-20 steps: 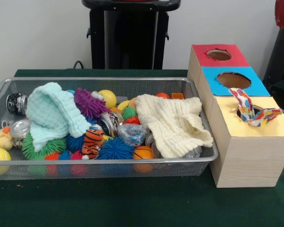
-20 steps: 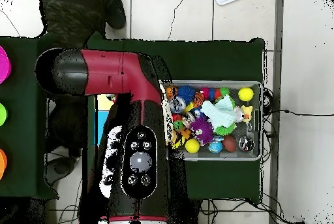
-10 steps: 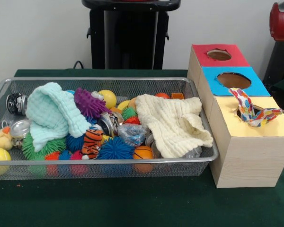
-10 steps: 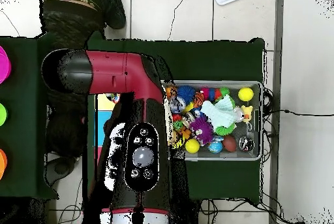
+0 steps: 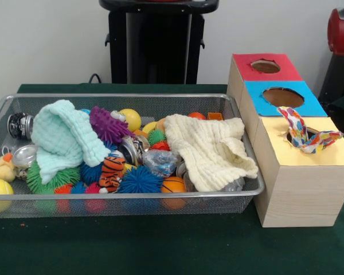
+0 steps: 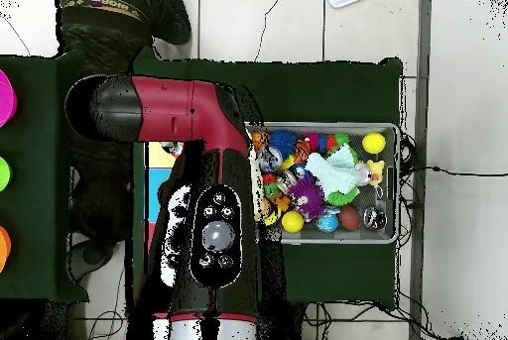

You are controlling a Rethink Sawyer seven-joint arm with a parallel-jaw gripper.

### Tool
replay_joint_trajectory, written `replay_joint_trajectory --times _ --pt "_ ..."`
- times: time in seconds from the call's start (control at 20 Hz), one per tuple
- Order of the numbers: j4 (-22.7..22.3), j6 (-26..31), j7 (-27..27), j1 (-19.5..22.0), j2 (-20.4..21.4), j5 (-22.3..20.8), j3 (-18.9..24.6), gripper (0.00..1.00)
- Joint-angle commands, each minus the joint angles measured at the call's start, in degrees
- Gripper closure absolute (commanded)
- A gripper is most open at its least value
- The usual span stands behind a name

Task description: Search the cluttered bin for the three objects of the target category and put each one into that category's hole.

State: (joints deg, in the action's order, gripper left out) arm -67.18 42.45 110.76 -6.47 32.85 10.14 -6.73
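The wire mesh bin (image 5: 126,197) lies on the green table, full of toys; it also shows in the overhead view (image 6: 393,183). One white fabric piece (image 5: 303,133) with red, blue and yellow blotches hangs half in the yellow-faced hole (image 5: 313,132), its ends draped over the rim. No other printed fabric piece shows in the bin. The gripper is not in view. Only a red part of the arm (image 5: 341,28) shows at the top right edge. In the overhead view the arm (image 6: 203,207) covers the boxes.
A mint-green waffle cloth (image 5: 66,137) and a cream waffle cloth (image 5: 209,149) lie on spiky balls, a toy tiger (image 5: 112,172), cans and balls. The blue-faced hole (image 5: 282,97) and the red-faced hole (image 5: 265,66) stand behind the yellow one. A person (image 6: 109,9) is at the overhead view's top left.
The red arm part at the front view's top right has shifted slightly lower. In the overhead view the arm has shifted a little. The fabric piece and the bin have not moved.
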Motion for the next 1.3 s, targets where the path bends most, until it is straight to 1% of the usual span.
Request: replay_joint_trajectory --times 0.05,0.3,0.7,1.0,1.3 --pt "-5.2 -3.5 6.6 2.5 -3.0 -1.1 2.8 1.00" --pt "-5.5 -4.2 5.6 2.7 -3.3 -1.9 2.6 1.00" --pt "-7.4 -7.4 2.8 4.7 -3.7 -3.0 4.2 1.00" --pt "-8.6 -9.5 2.9 5.1 -3.8 -3.3 4.7 1.00" --pt "-8.7 -10.6 4.2 4.7 -4.5 -3.7 3.9 1.00"
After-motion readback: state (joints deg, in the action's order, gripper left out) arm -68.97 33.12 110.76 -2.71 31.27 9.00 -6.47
